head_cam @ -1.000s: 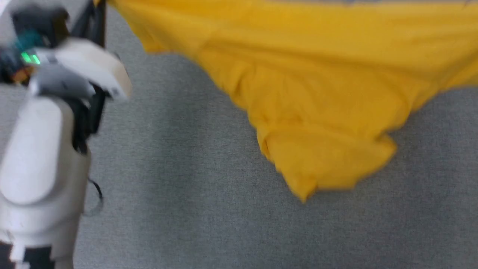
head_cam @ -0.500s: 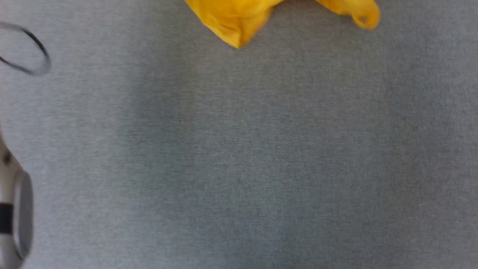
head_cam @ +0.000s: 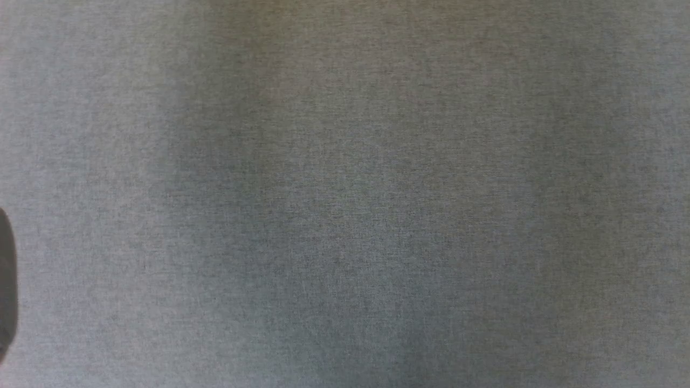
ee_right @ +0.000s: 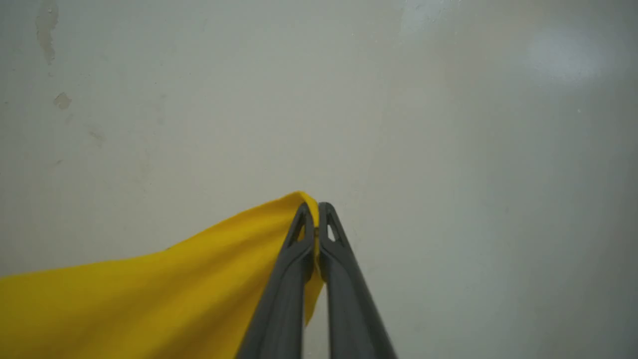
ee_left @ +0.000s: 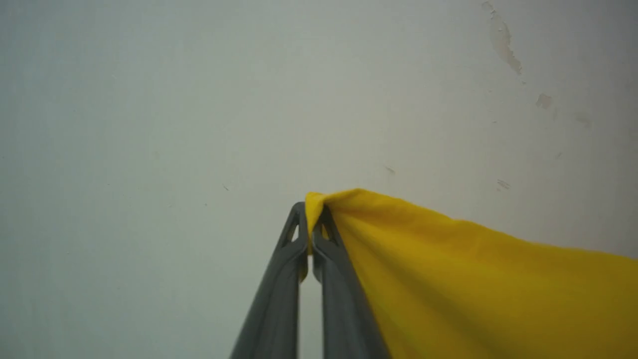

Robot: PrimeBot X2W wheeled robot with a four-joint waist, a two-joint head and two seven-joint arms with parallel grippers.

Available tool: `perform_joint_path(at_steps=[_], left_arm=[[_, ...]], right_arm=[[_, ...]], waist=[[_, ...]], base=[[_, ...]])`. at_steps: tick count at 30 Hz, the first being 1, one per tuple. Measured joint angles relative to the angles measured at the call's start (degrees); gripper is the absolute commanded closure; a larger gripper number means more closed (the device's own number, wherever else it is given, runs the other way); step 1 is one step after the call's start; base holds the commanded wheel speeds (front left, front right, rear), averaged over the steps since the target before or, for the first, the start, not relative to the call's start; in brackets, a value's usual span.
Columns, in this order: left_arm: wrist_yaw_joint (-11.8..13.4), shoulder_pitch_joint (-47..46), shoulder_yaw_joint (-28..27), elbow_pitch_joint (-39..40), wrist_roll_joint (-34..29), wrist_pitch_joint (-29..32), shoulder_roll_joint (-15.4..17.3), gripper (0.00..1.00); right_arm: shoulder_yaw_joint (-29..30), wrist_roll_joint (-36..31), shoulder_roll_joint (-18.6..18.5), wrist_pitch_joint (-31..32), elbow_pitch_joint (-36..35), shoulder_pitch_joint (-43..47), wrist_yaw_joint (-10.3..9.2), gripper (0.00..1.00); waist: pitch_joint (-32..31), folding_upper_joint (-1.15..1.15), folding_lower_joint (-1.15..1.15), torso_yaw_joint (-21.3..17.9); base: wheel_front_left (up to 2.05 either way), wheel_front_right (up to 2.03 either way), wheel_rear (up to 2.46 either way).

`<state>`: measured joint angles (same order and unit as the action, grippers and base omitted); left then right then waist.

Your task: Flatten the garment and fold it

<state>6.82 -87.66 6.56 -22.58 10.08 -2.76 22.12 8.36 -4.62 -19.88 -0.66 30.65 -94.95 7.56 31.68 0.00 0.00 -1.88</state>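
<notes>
The garment (ee_left: 473, 279) is plain bright yellow cloth, held up in the air in front of a pale wall. In the left wrist view my left gripper (ee_left: 312, 209) is shut on one corner of it, and the cloth runs off to the lower right. In the right wrist view my right gripper (ee_right: 316, 208) is shut on another corner of the garment (ee_right: 149, 299), which stretches away to the lower left. No print shows on the cloth.
The head view looks down on a grey fabric-covered surface (head_cam: 345, 194) with a dark blurred shape (head_cam: 5, 280) at its left edge. Behind both grippers stands a pale wall (ee_left: 199, 99) with a few scuffed patches (ee_left: 503, 40).
The head view has swung: the yellow garment and my left arm slid up and out of it, leaving the grey surface.
</notes>
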Motion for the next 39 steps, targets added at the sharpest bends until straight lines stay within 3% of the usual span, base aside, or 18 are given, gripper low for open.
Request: perform_joint_path(at_steps=[6,11,16,21,25,31,34,39], left_arm=[[-3.3,11.5,3.4,-3.7,0.1,1.3,0.3,1.0],[-5.0,24.5,3.8,-3.7,2.9,2.6,0.8,1.0],[-5.7,40.9,2.8,1.3,8.1,5.5,0.4,1.0],[-4.1,58.4,2.0,10.4,12.5,9.5,-1.5,1.0],[-1.6,70.9,0.9,17.1,16.0,11.3,-3.7,1.0],[1.1,84.9,1.1,21.7,18.1,12.8,-6.1,1.0],[2.4,89.4,1.2,21.9,18.6,13.0,-6.8,1.0],[2.9,94.1,1.6,19.9,19.8,13.7,-8.1,1.0]], right_arm=[[-5.1,6.2,-0.9,-1.6,5.4,10.2,0.0,1.0],[-9.4,14.5,-1.9,-0.7,4.5,22.1,0.0,1.0],[-11.3,23.1,-3.5,3.9,-4.0,38.5,-0.01,1.0],[-6.3,27.2,-3.6,9.3,-16.9,58.3,-0.01,1.0],[1.1,27.7,0.6,14.2,-26.5,74.4,-0.02,1.0],[9.3,25.1,11.5,20.9,-37.0,91.6,-0.02,1.0],[11.6,23.8,15.5,24.1,-38.7,96.8,-0.02,1.0],[14.6,21.5,16.6,27.4,-36.4,102.8,-0.02,1.0]], waist=[[-1.1,0.0,0.01,0.5],[-3.8,0.0,0.0,0.7],[-8.0,0.0,-0.01,1.0],[-12.9,0.0,-0.02,1.7],[-16.7,0.0,-0.03,2.5],[-21.4,0.0,-0.03,4.1],[-23.0,0.0,-0.02,4.8],[-24.6,0.0,-0.01,6.0]], base=[[0.0,0.0,0.0],[0.0,0.0,0.0],[0.0,0.0,0.0],[0.0,0.0,0.0],[0.0,0.0,0.0],[0.0,0.0,0.0],[0.0,0.0,0.0],[0.0,0.0,0.0]])
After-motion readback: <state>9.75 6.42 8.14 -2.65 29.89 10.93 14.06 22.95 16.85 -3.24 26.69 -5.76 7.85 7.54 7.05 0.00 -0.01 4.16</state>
